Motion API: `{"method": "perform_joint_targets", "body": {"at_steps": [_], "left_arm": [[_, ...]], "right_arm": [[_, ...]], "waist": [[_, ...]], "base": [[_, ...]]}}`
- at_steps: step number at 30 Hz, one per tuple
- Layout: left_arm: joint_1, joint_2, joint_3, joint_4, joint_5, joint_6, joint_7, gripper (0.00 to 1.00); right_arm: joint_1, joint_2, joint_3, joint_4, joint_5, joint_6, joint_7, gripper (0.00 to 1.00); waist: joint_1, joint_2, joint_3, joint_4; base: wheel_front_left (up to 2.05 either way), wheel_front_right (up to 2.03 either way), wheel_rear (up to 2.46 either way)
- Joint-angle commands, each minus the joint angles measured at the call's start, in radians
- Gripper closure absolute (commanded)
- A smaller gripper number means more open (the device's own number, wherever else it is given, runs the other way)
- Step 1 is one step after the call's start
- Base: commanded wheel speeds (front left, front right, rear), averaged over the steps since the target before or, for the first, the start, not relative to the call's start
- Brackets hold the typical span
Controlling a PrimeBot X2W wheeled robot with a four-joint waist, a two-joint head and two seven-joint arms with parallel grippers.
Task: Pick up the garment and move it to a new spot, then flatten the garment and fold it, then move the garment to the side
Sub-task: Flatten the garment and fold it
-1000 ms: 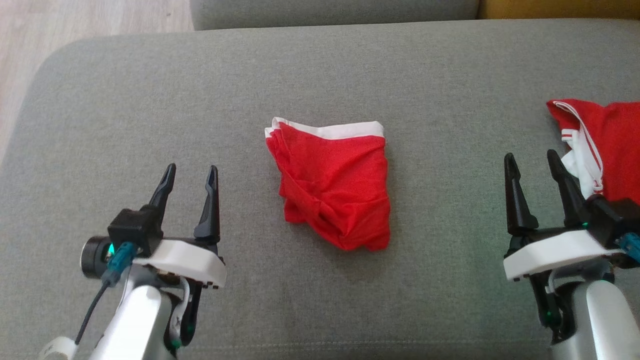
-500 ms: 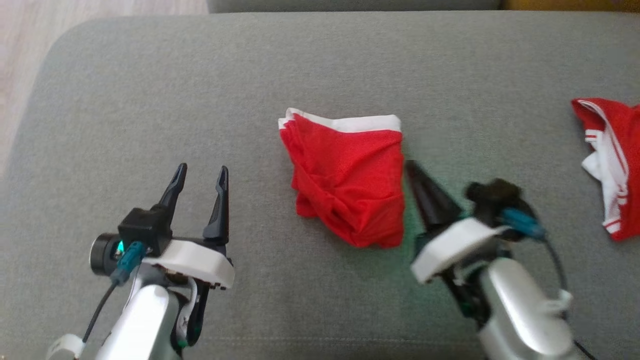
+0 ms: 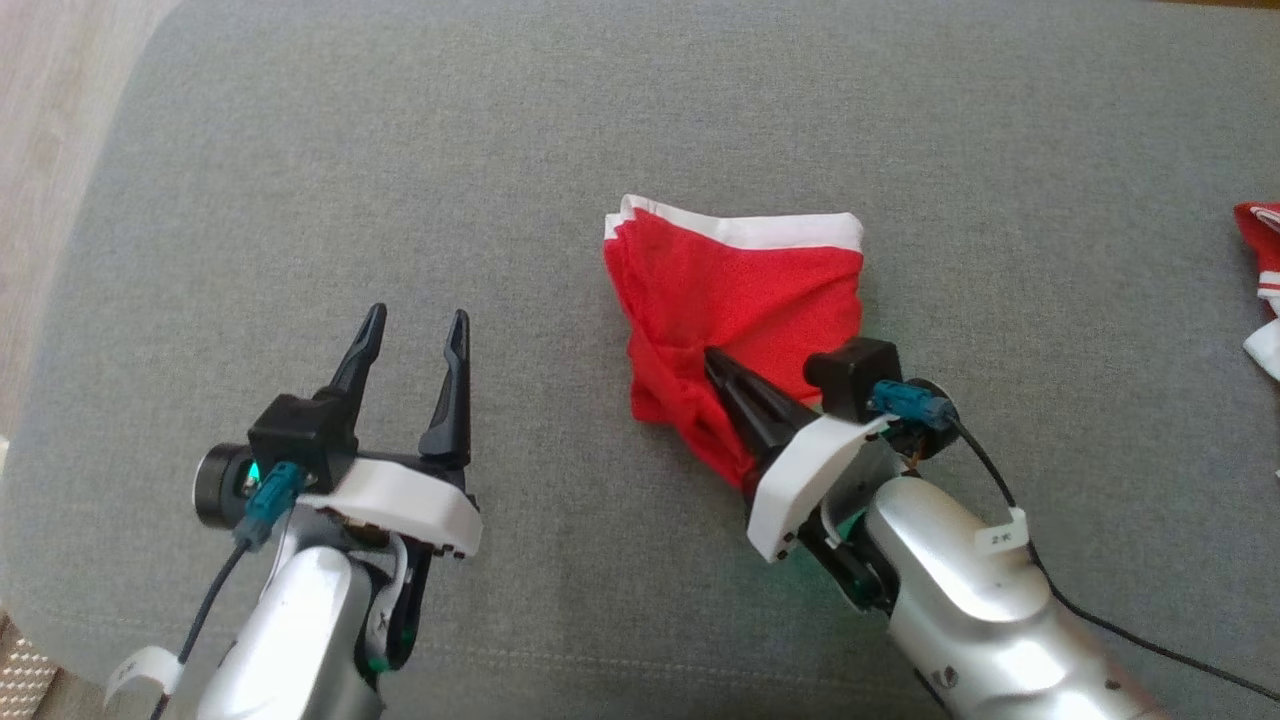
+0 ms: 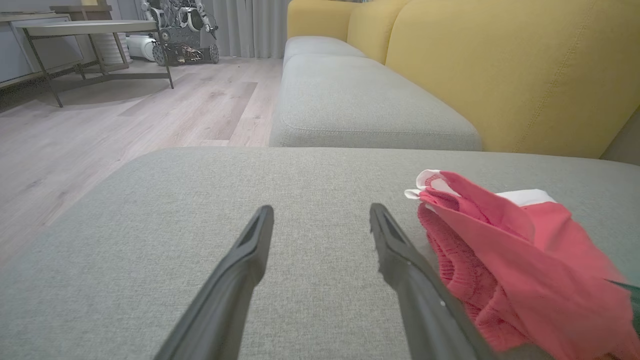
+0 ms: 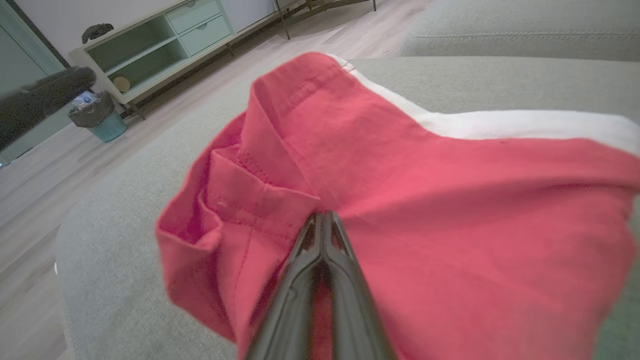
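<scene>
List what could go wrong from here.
1. The right gripper is shut on a small pinch of the red garment; lifting may pull up one layer and undo the fold.
2. The left gripper is open and apart from it, so a one-handed lift may let it sag.
3. A second red garment lies to the right; a move that way could mix them.
</scene>
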Motion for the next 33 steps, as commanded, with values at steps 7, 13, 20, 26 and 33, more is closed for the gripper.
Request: {"method": "perform_joint_targets", "body": {"at_steps": [7,13,20,26,33], "left_arm": [[-0.055,0.012,0.032,-0.018,-0.005,0.001,-0.014,0.0],[-0.056,0.012,0.031,-0.013,-0.005,0.002,-0.017,0.0],[-0.048,0.017,0.034,-0.008,-0.008,0.003,-0.019,0.0],[-0.029,0.031,0.042,-0.012,-0.01,0.012,-0.02,0.0],[-0.003,0.053,0.048,-0.033,-0.011,0.025,-0.013,0.0]], "right_arm": [[-0.071,0.016,0.144,0.0,0.114,-0.001,-0.043,1.0],[-0.078,0.016,0.269,-0.013,0.186,-0.001,-0.035,1.0],[-0.076,-0.001,0.296,-0.025,0.233,-0.001,-0.099,1.0],[-0.066,-0.047,0.124,-0.06,0.193,-0.001,-0.166,1.0],[0.023,-0.09,-0.222,-0.142,-0.008,-0.001,-0.183,0.0]], "waist": [[-0.0001,0.0,0.0,-0.007],[-0.0001,0.0,-0.008,-0.016],[-0.0001,0.0,-0.027,-0.026],[-0.0001,0.0,-0.055,-0.049],[-0.0001,0.0,-0.084,-0.077]], "base": [[0.0,0.0,0.0],[0.0,0.0,0.0],[0.0,0.0,0.0],[0.0,0.0,0.0],[0.0,0.0,0.0]]}}
